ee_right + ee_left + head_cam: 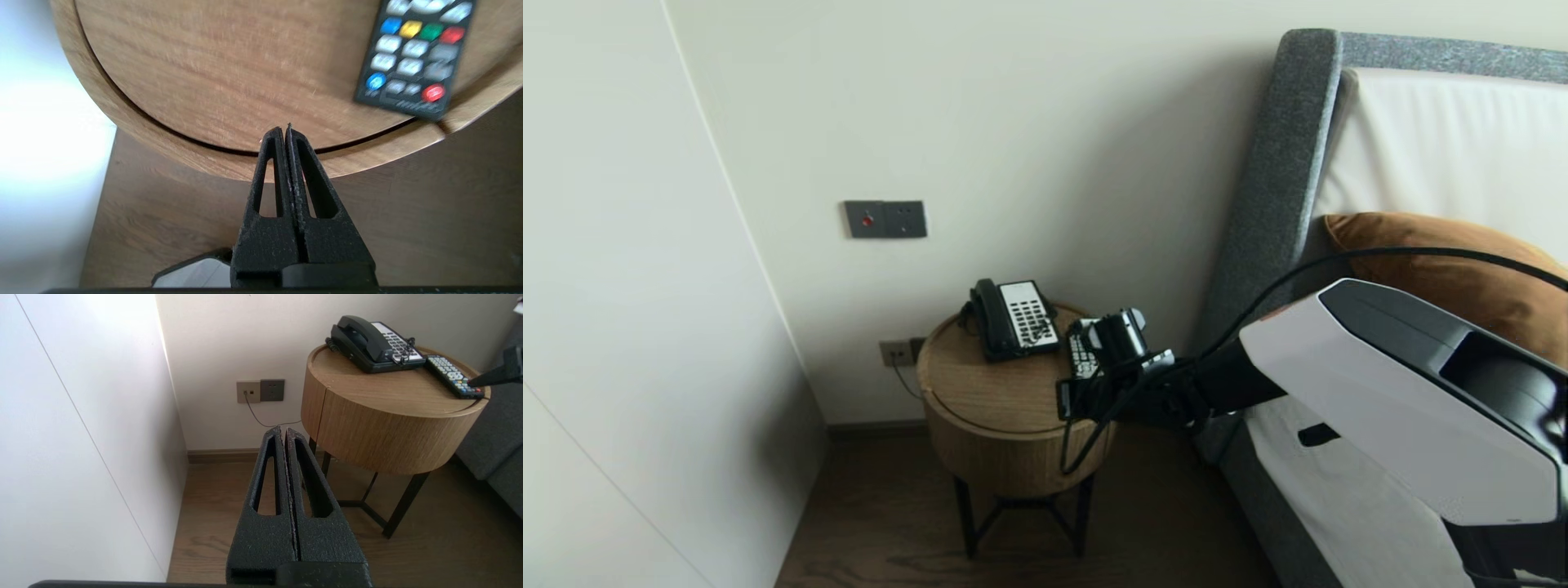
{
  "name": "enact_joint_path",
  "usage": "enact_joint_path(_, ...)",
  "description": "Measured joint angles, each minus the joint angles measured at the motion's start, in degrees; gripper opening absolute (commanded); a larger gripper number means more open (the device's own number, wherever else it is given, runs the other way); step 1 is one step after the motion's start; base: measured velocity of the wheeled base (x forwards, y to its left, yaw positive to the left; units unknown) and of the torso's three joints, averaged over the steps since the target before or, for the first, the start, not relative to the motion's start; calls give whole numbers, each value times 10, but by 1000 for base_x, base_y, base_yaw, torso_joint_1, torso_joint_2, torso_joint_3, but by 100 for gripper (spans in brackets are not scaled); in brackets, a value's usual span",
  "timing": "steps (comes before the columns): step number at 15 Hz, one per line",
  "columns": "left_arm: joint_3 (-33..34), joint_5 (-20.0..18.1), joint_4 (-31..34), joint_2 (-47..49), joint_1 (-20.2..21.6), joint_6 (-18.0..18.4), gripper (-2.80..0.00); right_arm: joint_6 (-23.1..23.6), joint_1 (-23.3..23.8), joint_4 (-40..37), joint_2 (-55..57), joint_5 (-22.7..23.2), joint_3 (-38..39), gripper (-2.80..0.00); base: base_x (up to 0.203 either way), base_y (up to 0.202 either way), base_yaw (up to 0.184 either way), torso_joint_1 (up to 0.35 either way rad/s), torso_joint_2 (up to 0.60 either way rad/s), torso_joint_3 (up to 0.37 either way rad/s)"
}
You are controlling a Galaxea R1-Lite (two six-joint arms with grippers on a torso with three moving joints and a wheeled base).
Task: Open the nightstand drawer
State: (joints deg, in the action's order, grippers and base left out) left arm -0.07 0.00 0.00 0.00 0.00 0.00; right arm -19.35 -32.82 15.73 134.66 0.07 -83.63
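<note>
I am observing the right gripper hovering over the front rim of the round wooden side table, with the arm reaching in from the bed side. Its fingers are pressing flat against each other with no gap showing, and they are gripping nothing. In the right wrist view the tips are pointing at the groove between the tabletop and its outer rim.

The remote control is lying flat, buttons up, on the tabletop at the edge nearest the bed. Its near end is reaching across the groove onto the rim. It is sitting near the right gripper's tips but off to one side of them, and I am seeing bare wood between the two. I am noting motion blur on the remote in that view.

A black telephone is standing just beside the remote, towards the wall, handset resting in its cradle.

The left gripper is hanging low and well apart from the table, pointing towards the floor and a wall socket. Its fingers are likewise closing fully together, empty.

A grey headboard and a brown cushion are standing to the right of the table.
</note>
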Motion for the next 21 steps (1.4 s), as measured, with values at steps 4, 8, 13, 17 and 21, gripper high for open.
enact_joint_path(4, 0, 0, 0, 0, 0, 0, -280, -2, -2, 1, 21, 0, -4, -280, 0, 0, 0, 0, 0, 0)
enact_joint_path(8, 0, 0, 0, 0, 0, 0, -280, -9, -4, 2, 34, -1, -4, -280, 0, 0, 0, 0, 0, 0)
enact_joint_path(13, 0, 0, 0, 0, 0, 0, -280, -10, -3, 5, 46, -1, -11, -280, 0, 0, 0, 0, 0, 0)
enact_joint_path(17, 0, 0, 0, 0, 0, 0, -280, -10, -4, 5, 51, -1, -7, -280, 0, 0, 0, 0, 0, 0)
enact_joint_path(21, 0, 0, 0, 0, 0, 0, -280, -10, -8, 10, 45, -2, 12, -280, 0, 0, 0, 0, 0, 0)
